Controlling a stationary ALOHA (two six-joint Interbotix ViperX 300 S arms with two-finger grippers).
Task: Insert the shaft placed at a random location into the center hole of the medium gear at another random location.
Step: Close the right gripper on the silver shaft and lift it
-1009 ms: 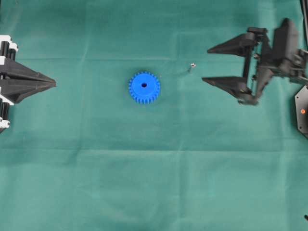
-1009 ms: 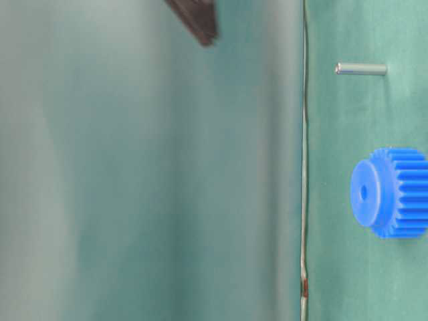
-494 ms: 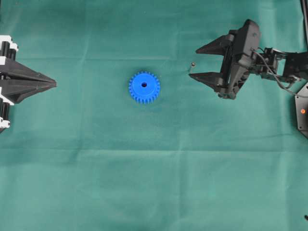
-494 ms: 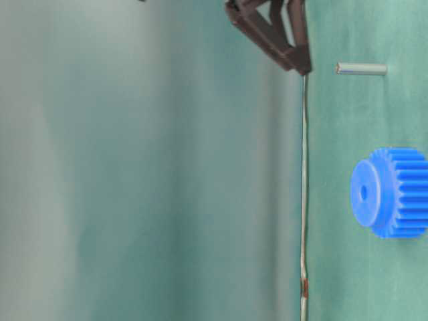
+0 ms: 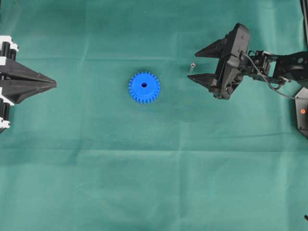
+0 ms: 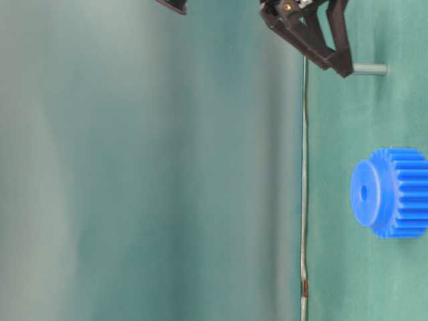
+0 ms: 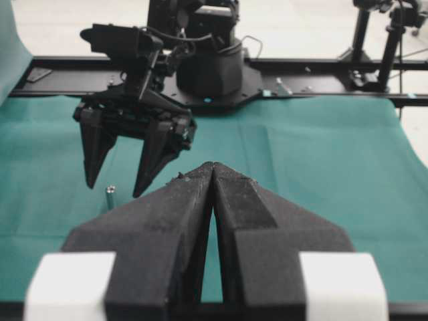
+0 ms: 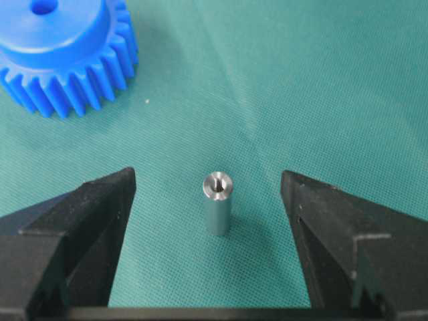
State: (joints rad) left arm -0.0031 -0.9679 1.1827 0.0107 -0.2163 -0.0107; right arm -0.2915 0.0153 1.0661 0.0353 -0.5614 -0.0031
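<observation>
Nothing grasped yet: shaft [image 8: 217, 203] stands upright on the cloth, apart from the medium gear [image 5: 144, 87].
Right gripper [image 8: 208, 200] straddles it, jaws wide; left gripper [image 7: 212, 175] pressed together; pickup and insertion remain.

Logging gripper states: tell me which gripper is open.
The right gripper, jaws spread either side of the upright pin. The left gripper is shut to a point.
</observation>
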